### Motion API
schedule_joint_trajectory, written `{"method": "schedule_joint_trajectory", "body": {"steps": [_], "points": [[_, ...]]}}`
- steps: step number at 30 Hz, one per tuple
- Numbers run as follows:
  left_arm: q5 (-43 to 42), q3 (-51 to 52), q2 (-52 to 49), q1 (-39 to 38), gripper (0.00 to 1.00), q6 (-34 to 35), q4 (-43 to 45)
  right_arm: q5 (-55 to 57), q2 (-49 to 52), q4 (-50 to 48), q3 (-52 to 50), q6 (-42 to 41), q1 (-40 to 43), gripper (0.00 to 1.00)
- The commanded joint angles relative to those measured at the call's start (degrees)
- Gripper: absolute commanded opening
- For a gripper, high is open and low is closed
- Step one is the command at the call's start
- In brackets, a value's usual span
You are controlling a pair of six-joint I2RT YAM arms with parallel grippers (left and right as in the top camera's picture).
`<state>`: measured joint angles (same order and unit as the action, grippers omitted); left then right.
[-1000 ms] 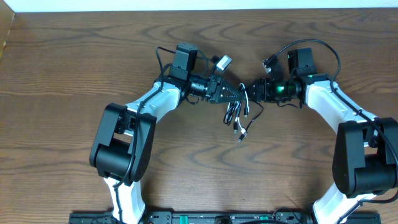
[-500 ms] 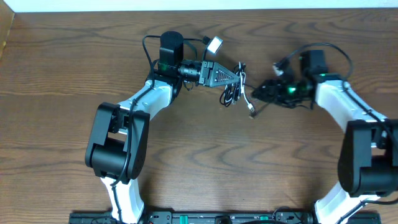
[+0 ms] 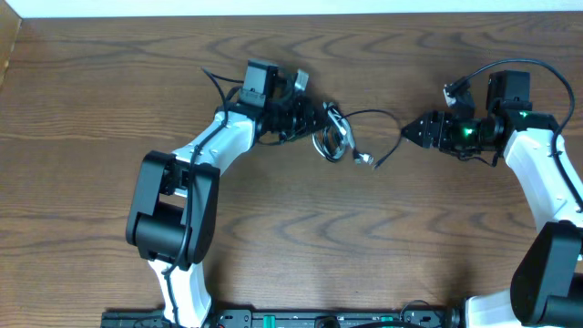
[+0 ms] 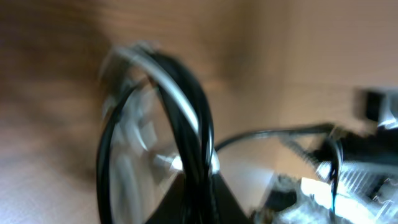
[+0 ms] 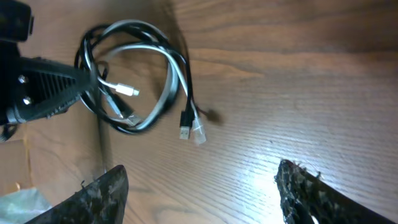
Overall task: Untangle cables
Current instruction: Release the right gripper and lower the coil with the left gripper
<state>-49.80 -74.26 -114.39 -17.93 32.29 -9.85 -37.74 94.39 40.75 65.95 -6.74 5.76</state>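
The cables, one white and two black, form a small coiled bundle [image 3: 334, 141] at the table's middle back. My left gripper [image 3: 319, 123] is shut on it. In the blurred left wrist view the black and white loops [image 4: 180, 93] run down between the closed jaws of my left gripper [image 4: 199, 199]. One black strand [image 3: 387, 117] arcs out to the right, and plug ends [image 3: 365, 159] lie on the wood. My right gripper [image 3: 410, 134] is open and empty just right of that strand. The right wrist view shows its gripper [image 5: 202, 186] spread wide over bare wood, with the bundle [image 5: 134, 74] and plugs [image 5: 189, 127] beyond.
The brown wooden table [image 3: 291, 246] carries only the cables. The thick black wires of the arms [image 3: 219, 82] loop above the left wrist and the right wrist [image 3: 537, 66]. A pale wall edge runs along the back [image 3: 291, 7].
My right gripper has drawn back to the right, away from the bundle, and now stands open. A black strand has been pulled out into an arc. My left gripper has turned, keeping hold of the bundle.
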Motion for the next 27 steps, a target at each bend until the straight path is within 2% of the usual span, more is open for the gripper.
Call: {"method": "schedule_joint_trajectory", "body": {"steps": [1,5,8,11,18,20,21,24,27], "points": [[17.1,-7.0,4.3,-2.8,0.08,-15.9,-11.6,2.0,-0.8,0.2,0.9,1.3,0.3,0.74],[34.8,-12.8,7.6,-7.2,0.07,-24.1,-24.3,3.8,-0.7,0.3,0.9,1.3,0.3,0.77],[43.3,-14.4,9.8,-10.7,0.07,-27.8,-28.4,6.1,-0.7,0.7,0.9,1.2,0.3,0.81],[46.4,-14.4,10.4,-13.7,0.08,-28.3,-30.4,7.1,-0.7,1.2,0.9,1.3,0.3,0.83],[46.4,-13.2,8.0,-19.8,0.08,-28.9,-33.2,7.5,-0.7,1.3,0.9,1.2,0.4,0.83],[46.4,-12.7,6.9,-21.4,0.08,-28.9,-33.2,7.4,-0.8,1.2,0.9,1.0,0.9,0.80],[46.4,-12.5,6.2,-22.3,0.10,-28.9,-33.2,7.5,-0.8,1.2,0.9,0.7,1.4,0.80],[46.3,-12.3,4.8,-24.8,0.34,-28.9,-33.2,7.3,-0.8,1.1,0.9,-0.1,3.6,0.80],[46.0,-12.3,4.3,-27.5,0.47,-28.9,-32.8,5.2,-0.9,1.1,0.9,-0.1,6.5,0.80]]}}
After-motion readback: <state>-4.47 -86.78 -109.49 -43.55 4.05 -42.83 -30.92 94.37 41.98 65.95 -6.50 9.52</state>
